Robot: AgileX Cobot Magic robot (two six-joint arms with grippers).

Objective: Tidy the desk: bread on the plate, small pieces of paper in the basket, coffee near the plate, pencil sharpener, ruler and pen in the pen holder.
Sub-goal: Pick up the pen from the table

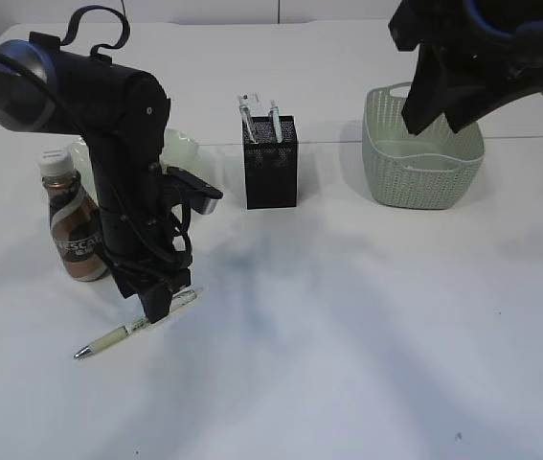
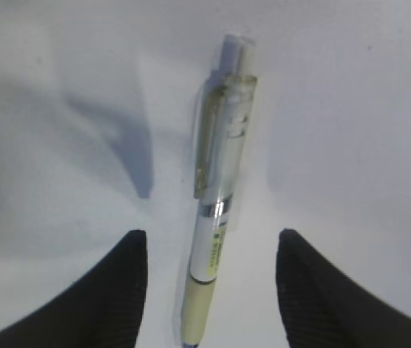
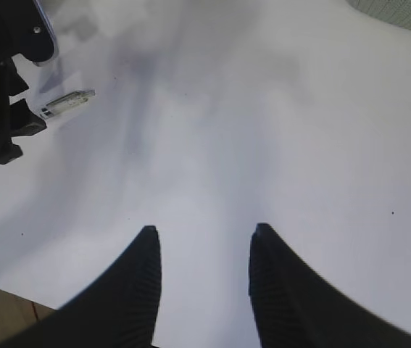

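Pen (image 1: 135, 328): lies flat on the desk (image 1: 367, 345) at the near left, tip toward the front left edge, clip end under the left arm; in the left wrist view the pen (image 2: 216, 217) runs lengthwise between the two fingers without touching either
Left gripper (image 1: 161, 309): lowered right over the pen's clip end, fingers spread to either side of the barrel, nothing pinched; left gripper (image 2: 212, 290) shows clear desk between each pad and the pen
Coffee (image 1: 72, 222): bottle stands upright at the left, just behind and beside the left arm, white cap on
Plate (image 1: 177, 149): pale green ruffled dish behind the left arm, mostly hidden; contents cannot be told
Pen holder (image 1: 271, 163): black mesh cup upright at mid desk, clear items sticking out of its top
Basket (image 1: 422, 153): sage-green tub at the far right, partly covered by the right arm
Right gripper (image 3: 204, 283): raised high over bare desk, fingers apart, holding nothing
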